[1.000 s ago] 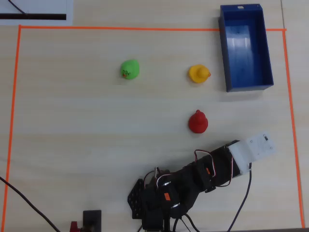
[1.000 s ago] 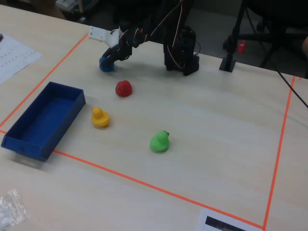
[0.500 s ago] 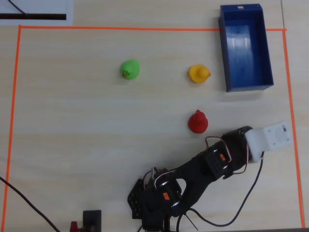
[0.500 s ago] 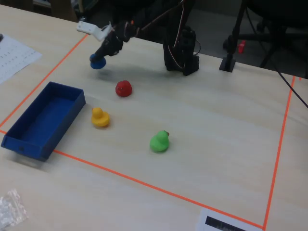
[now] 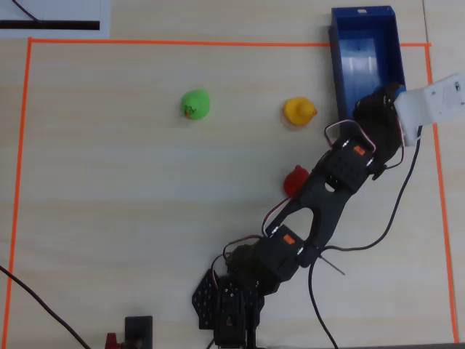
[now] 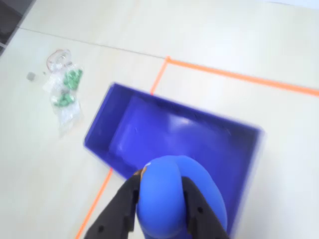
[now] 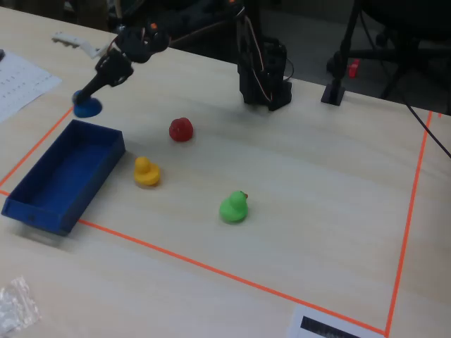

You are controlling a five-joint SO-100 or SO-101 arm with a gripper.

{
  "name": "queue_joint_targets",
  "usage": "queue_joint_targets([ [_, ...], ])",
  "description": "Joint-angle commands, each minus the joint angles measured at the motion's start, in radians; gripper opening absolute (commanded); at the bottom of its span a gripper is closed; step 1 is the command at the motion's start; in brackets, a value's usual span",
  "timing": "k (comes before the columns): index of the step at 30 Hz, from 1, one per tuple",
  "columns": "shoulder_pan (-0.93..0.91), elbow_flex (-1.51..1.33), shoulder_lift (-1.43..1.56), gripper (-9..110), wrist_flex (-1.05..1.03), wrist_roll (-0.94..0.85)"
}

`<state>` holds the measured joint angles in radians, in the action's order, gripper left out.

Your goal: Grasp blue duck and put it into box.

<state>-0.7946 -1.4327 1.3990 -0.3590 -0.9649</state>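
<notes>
The gripper (image 6: 158, 209) pinched the blue duck (image 6: 172, 196) by its rounded sides just above the box (image 6: 107, 124) near end; it looked light, smooth, likely slippery

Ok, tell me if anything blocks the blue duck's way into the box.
Nothing visible does. The gripper holds the blue duck above the near end of the box, whose floor looks bare. The other ducks lie outside it.
</notes>
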Motion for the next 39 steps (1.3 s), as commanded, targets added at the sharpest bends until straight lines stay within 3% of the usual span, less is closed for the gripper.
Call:
queue_joint_targets([
  [1, 0.026, 0.262, -0.190, 1, 0.041, -0.032],
  [4, 0.048, 0.345, -0.293, 6, 0.041, -0.051],
  [13, 0.044, 0.383, -0.357, 42, 0.026, -0.077],
  [15, 0.037, 0.374, -0.291, 39, -0.020, -0.043],
  [18, 0.049, 0.264, -0.103, 6, -0.129, 0.028],
  [19, 0.064, 0.187, -0.017, 0, -0.158, 0.035],
  [25, 0.267, -0.502, 0.615, 0, -0.253, -0.041],
  [30, 0.568, -1.085, 1.088, 0, -0.291, -0.092],
  [34, 0.716, -1.351, 1.336, 0, -0.359, -0.100],
  [39, 0.808, -1.565, 1.628, 0, -0.600, -0.167],
])
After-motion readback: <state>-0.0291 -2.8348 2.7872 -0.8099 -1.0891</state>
